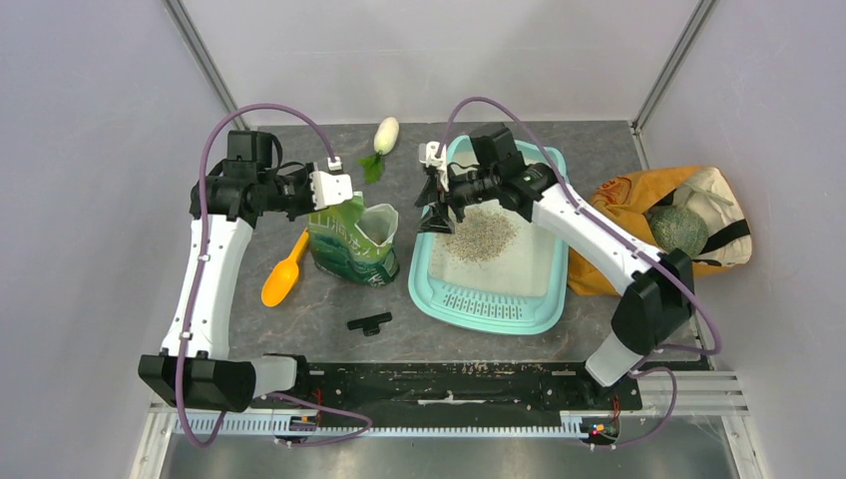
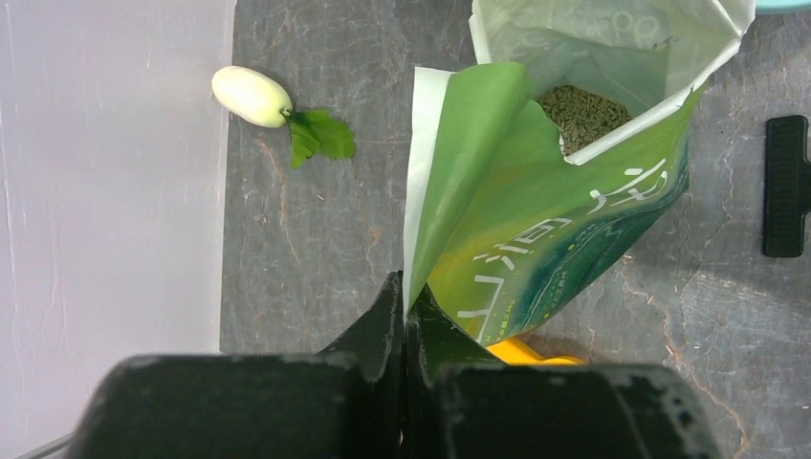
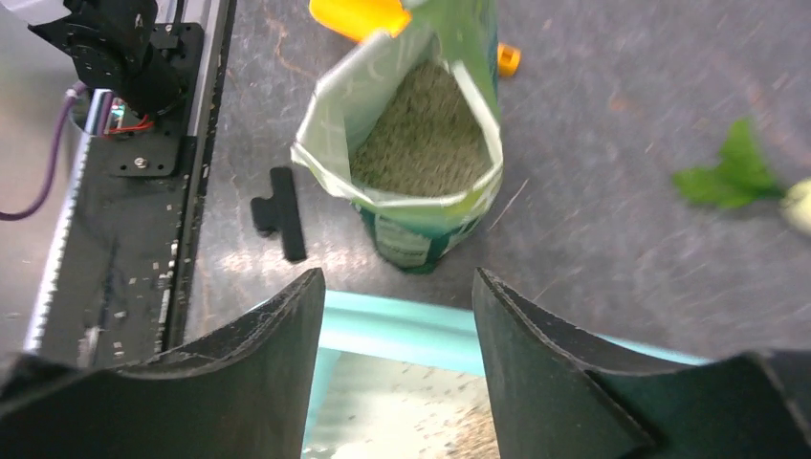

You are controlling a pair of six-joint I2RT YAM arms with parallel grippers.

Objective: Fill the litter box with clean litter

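litter box (image 3: 402, 323) cropped; scoop (image 2: 532, 353) mostly behind pouch (image 2: 545, 220)

The dark grey, veined surface (image 1: 329, 299) carries the teal litter box (image 1: 489, 323) right of centre. Just left of it stands an open green pouch (image 1: 351, 244), with an orange scoop (image 1: 283, 276) further left. A small black clip (image 1: 369, 322) lies below the pouch. A white vegetable with a green leaf (image 1: 385, 135) sits at upper centre, and an orange cloth bag (image 1: 627, 198) slumps at the right, just beside the box.

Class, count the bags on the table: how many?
2. The green pouch stands left of the litter box, its flap pinched by the left gripper; the orange bag lies right of it.
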